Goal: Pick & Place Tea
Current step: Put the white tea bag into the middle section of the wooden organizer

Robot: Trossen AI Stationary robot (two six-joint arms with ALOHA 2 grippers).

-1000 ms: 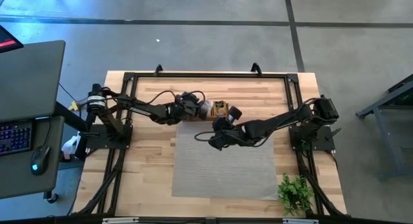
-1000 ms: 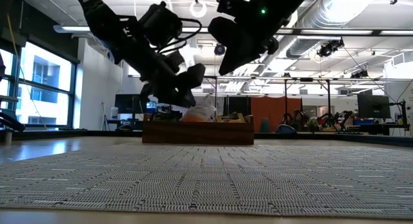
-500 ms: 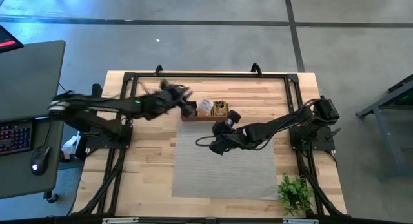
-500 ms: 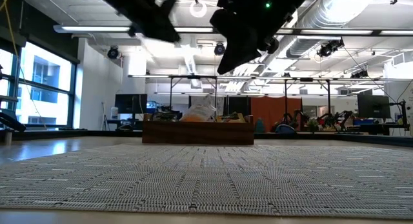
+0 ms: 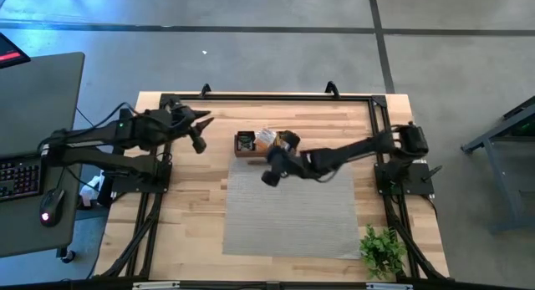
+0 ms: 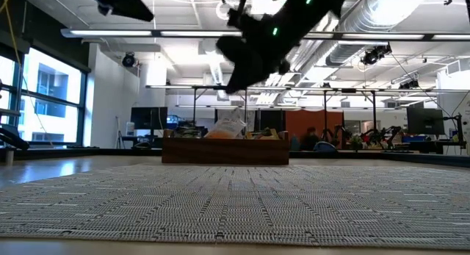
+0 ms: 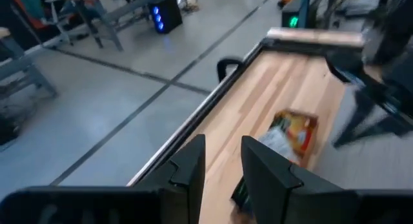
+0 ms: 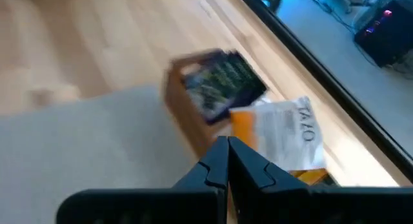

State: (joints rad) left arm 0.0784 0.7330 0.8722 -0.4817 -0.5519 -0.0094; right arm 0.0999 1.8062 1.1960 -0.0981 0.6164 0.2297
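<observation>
The tea lies as small sachets in a brown wooden box [image 5: 266, 145] at the table's far middle: black ones [image 8: 222, 82] at its left end, a white and orange one [image 8: 284, 130] in the middle, and yellow-brown ones [image 5: 287, 139] to the right. My right gripper [image 5: 270, 176] hangs shut, with nothing between its fingers [image 8: 227, 153], above the mat's far edge on the near side of the box's middle. My left gripper [image 5: 201, 138] is high and left of the box, open and empty [image 7: 222, 161].
A grey woven mat [image 5: 292, 211] covers the table's middle on the near side of the box. A green plant [image 5: 382, 250] stands at the near right corner. Black frame rails [image 5: 267, 96] run along the table's edges. A desk with a keyboard [image 5: 18, 175] stands to the left.
My left gripper has drawn back from the box toward the table's left edge and risen, rolling as it went. My right gripper has shifted a little toward the table's left, staying shut above the mat's far edge. The box has stayed in place.
</observation>
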